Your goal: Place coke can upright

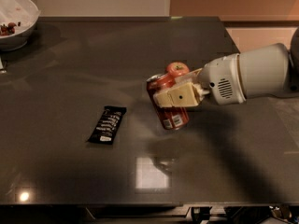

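The coke can [169, 115] is red with a silver top and a white label near its base. It is held in the air above the dark table [70, 69], near the middle, tilted a little with its top leaning left. My gripper [174, 96] reaches in from the right and is shut on the can's middle; a cream finger [180, 96] lies across its front. A round red apple [177, 69] shows just behind the can and gripper.
A black snack bar wrapper [107, 124] lies flat on the table left of the can. A white bowl [16, 20] with some food stands at the far left corner. My white arm [252, 76] spans the table's right side.
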You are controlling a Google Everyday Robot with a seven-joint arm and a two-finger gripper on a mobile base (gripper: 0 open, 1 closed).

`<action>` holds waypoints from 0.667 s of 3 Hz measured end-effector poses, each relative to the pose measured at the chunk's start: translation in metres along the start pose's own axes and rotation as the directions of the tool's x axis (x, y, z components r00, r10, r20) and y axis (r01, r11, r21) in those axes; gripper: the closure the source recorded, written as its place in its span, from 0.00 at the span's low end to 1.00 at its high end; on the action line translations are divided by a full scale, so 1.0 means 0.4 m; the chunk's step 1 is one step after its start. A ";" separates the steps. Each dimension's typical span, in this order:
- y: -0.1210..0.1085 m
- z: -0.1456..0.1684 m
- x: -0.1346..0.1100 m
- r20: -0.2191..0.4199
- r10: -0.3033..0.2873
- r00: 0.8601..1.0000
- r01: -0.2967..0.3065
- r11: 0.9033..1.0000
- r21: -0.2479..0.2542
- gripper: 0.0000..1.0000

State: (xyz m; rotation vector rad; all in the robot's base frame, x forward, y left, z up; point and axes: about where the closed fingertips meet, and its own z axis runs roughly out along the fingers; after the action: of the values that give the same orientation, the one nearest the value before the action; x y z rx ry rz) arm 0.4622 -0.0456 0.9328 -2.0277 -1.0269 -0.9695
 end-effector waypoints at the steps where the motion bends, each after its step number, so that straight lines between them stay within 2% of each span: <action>1: -0.007 -0.001 -0.022 -0.054 -0.064 0.996 0.068 0.995 0.067 1.00; 2: -0.019 0.000 -0.039 -0.136 -0.137 0.981 0.150 0.985 0.090 1.00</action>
State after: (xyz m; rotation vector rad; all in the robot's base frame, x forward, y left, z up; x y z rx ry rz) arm 0.4492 -0.0476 0.9217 -1.8051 -1.1400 -1.0873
